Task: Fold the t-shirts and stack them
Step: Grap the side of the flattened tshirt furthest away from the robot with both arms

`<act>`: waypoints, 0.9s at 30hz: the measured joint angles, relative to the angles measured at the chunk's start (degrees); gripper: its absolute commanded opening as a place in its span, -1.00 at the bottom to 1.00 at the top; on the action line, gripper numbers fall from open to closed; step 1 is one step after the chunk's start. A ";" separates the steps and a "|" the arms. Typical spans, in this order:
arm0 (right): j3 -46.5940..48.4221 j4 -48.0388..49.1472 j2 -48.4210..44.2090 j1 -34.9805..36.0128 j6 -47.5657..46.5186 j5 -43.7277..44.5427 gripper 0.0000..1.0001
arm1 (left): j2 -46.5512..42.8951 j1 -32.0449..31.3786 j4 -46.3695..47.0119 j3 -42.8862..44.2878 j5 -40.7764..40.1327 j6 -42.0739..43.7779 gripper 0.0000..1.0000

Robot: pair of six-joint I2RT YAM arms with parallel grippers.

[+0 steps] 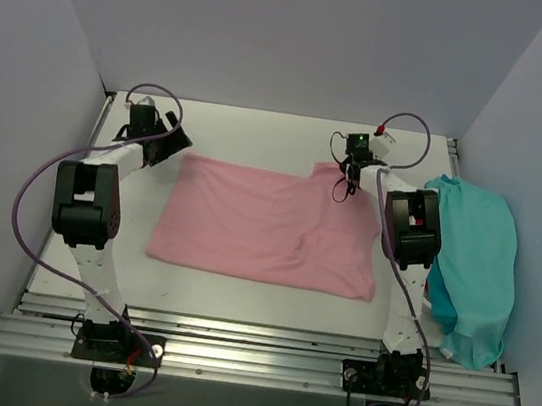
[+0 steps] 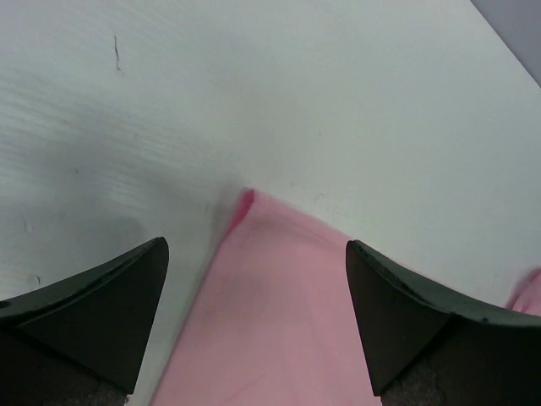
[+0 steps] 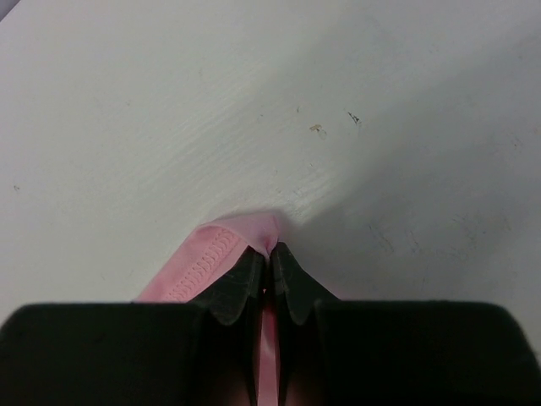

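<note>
The light pink t-shirt (image 1: 268,225) lies spread on the table (image 1: 261,131). The right gripper (image 3: 269,258) is clamped on the hem at its far right corner; the left gripper (image 2: 255,247), jaws wide apart, hangs over its far left corner. A teal t-shirt (image 1: 474,267) lies heaped at the right edge

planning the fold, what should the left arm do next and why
Probably lower the left arm and shut its jaws on the far-left corner of the pink t-shirt: they hang open over it, while the right arm has its jaws shut on the far-right hem.
</note>
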 measured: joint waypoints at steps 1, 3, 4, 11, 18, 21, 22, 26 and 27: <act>0.00 0.02 0.00 0.00 0.00 -0.02 -1.00 | 2.27 0.44 -0.28 2.51 -0.02 0.00 0.90; 0.00 0.04 0.00 -0.02 0.00 -0.02 -1.00 | 6.58 1.11 -1.55 6.99 -0.02 -0.02 0.90; 0.00 0.07 0.00 -0.04 0.00 -0.02 -1.00 | 8.41 1.36 -2.34 8.87 -0.04 -0.04 0.89; -0.02 0.17 0.00 -0.24 0.04 -0.31 -1.00 | 13.42 1.36 -5.42 15.82 2.01 -0.37 0.92; -0.02 0.20 0.00 -0.48 0.24 -0.46 -1.00 | 13.64 0.31 -6.21 15.26 5.31 -0.39 0.89; -0.02 0.20 0.00 -0.48 0.28 -0.48 -1.00 | 13.20 -0.02 -4.61 13.68 6.25 -0.24 0.70; -0.02 0.22 0.02 -0.48 0.35 -0.48 -1.00 | 13.11 -0.09 -4.26 13.46 6.54 -0.24 0.67; -0.02 0.26 0.02 -0.48 0.44 -0.50 -1.00 | 13.14 -0.09 -4.85 13.42 7.28 -0.02 0.30; -0.02 0.28 0.04 -0.48 0.44 -0.50 -1.00 | 13.27 -0.09 -5.07 13.44 7.48 -0.02 0.22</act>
